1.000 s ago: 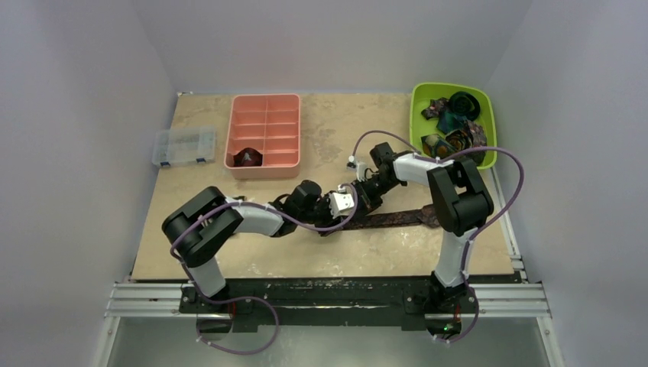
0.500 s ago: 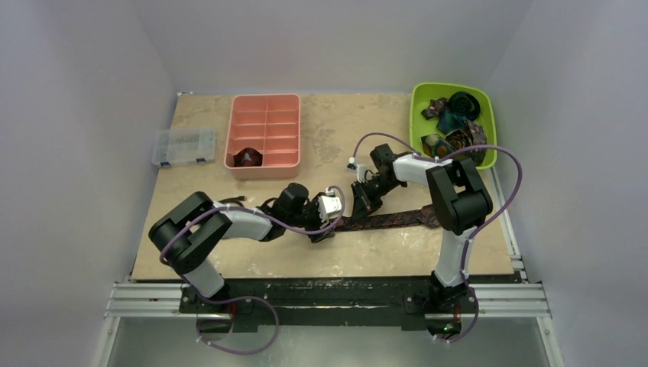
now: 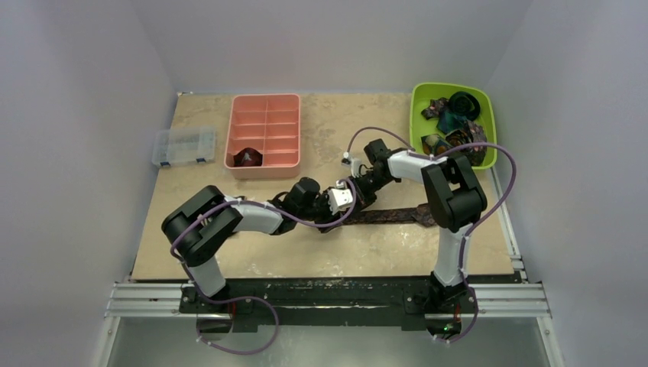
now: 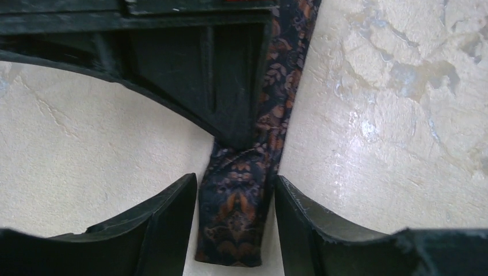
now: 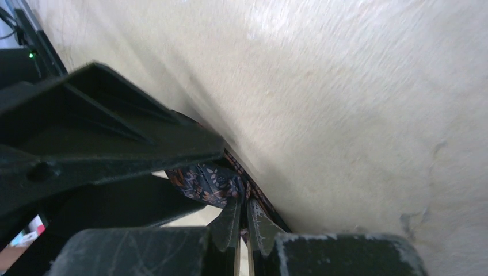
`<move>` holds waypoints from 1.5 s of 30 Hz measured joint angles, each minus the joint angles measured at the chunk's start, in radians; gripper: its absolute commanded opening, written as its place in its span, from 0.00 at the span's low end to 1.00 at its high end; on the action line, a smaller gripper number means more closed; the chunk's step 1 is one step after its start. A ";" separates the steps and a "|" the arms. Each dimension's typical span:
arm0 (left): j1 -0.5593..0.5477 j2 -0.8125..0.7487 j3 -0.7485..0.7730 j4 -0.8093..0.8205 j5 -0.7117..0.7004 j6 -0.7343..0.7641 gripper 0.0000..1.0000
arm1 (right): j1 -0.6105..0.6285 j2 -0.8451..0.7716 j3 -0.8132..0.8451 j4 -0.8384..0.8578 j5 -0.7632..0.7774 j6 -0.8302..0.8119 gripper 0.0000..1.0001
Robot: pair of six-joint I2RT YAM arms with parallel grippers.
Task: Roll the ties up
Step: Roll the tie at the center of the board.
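A dark brown-maroon patterned tie (image 3: pixel 397 215) lies as a flat strip across the table's middle. In the left wrist view its narrow end (image 4: pixel 237 221) lies on the table between my left gripper's (image 4: pixel 236 227) open fingers (image 4: pixel 167 224), which touch neither edge. My right gripper (image 5: pixel 243 215) is shut on a bunched fold of the tie (image 5: pixel 207 183), just beyond the left gripper's fingers. From above, the left gripper (image 3: pixel 340 200) and right gripper (image 3: pixel 359 191) meet at the tie's left end. A rolled tie (image 3: pixel 246 158) sits in the pink tray.
The pink compartment tray (image 3: pixel 264 134) stands at the back left. A clear plastic box (image 3: pixel 182 145) lies left of it. A green bin (image 3: pixel 419 107) at the back right holds several ties. Purple cables loop over both arms.
My left gripper swung down-left, then came back up-right to the tie's end. The right gripper shifted slightly up-left, drawing the tie's left end with it.
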 measured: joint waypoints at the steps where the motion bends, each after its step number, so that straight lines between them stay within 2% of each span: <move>1: 0.000 0.001 -0.001 -0.003 -0.006 0.001 0.51 | 0.001 0.009 0.016 0.000 0.001 0.000 0.00; 3: 0.003 0.000 -0.008 -0.002 -0.008 0.002 0.58 | 0.002 0.021 0.043 0.005 0.005 -0.002 0.00; 5: 0.004 -0.003 -0.029 0.005 -0.002 0.010 0.60 | 0.002 0.023 0.053 0.010 0.010 -0.002 0.00; 8: 0.004 -0.022 -0.056 0.011 0.006 0.016 0.53 | 0.002 0.022 0.052 0.013 0.011 -0.001 0.00; 11: 0.004 -0.023 -0.056 0.008 0.001 0.018 0.51 | 0.005 0.010 0.036 0.014 0.011 -0.001 0.00; 21: 0.003 -0.024 -0.055 0.002 0.001 0.018 0.47 | 0.007 -0.087 0.002 -0.009 -0.025 0.016 0.00; 26: 0.003 -0.027 -0.055 -0.002 0.002 0.022 0.48 | 0.008 -0.082 -0.013 0.000 -0.034 0.033 0.00; 32: 0.010 -0.039 -0.063 -0.006 0.003 0.025 0.56 | 0.008 -0.021 -0.014 0.025 -0.040 0.037 0.00; 34: 0.030 -0.068 -0.097 -0.006 0.013 0.021 0.61 | 0.008 0.003 -0.016 0.032 -0.034 0.037 0.00; 37: 0.064 -0.129 -0.161 -0.006 0.029 0.007 0.61 | 0.007 0.009 -0.021 0.038 -0.045 0.037 0.00; 42: 0.084 -0.154 -0.194 0.002 0.050 0.005 0.57 | 0.006 0.008 -0.025 0.046 -0.050 0.039 0.00; 45: 0.083 -0.143 -0.191 0.011 0.063 0.003 0.51 | 0.006 0.008 -0.025 0.047 -0.050 0.040 0.00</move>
